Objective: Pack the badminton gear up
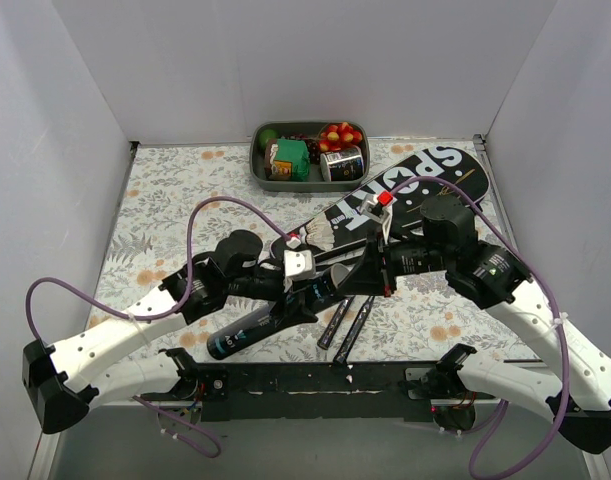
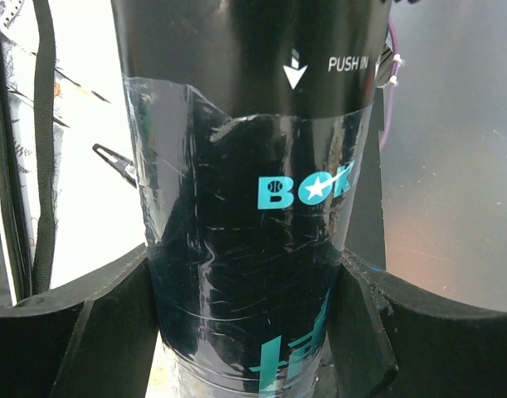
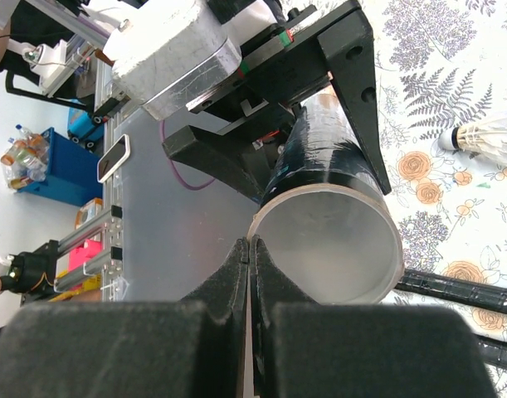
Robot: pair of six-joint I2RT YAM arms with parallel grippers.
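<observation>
Your right pincer (image 3: 249, 249) is fully closed, its two black padded fingers pressed flat together. The tips rest at the left rim of a glossy black tube (image 3: 336, 166) with teal lettering. You cannot tell whether they nip the rim's thin wall or only touch it. Nothing else shows between them. The tube's mouth gapes open, and its pale grey inside looks empty as far as the view reaches.

Your left pincer (image 2: 245, 261) stands wide, one finger on each side of the tube's body, clamped on it. In that view the grip sits below a white arrow and the words PUSH IN. The tube lies slanted across the middle of the overhead view, its mouth toward your right arm. That is probably so the right arm can load it while the left steadies it.

A white feathered shuttlecock (image 3: 477, 133) lies on the floral table cloth (image 1: 165, 200), in the upper right of the right wrist view, apart from the tube.

Two slim rackets (image 1: 337, 322) show their black handles side by side at bottom centre of the overhead view. Their shafts run up under the arms.

The long black cover (image 1: 415, 185) lettered SPORT lies diagonally, right of centre.

A grey oval tray (image 1: 256, 152) of toy food sits at top centre.
</observation>
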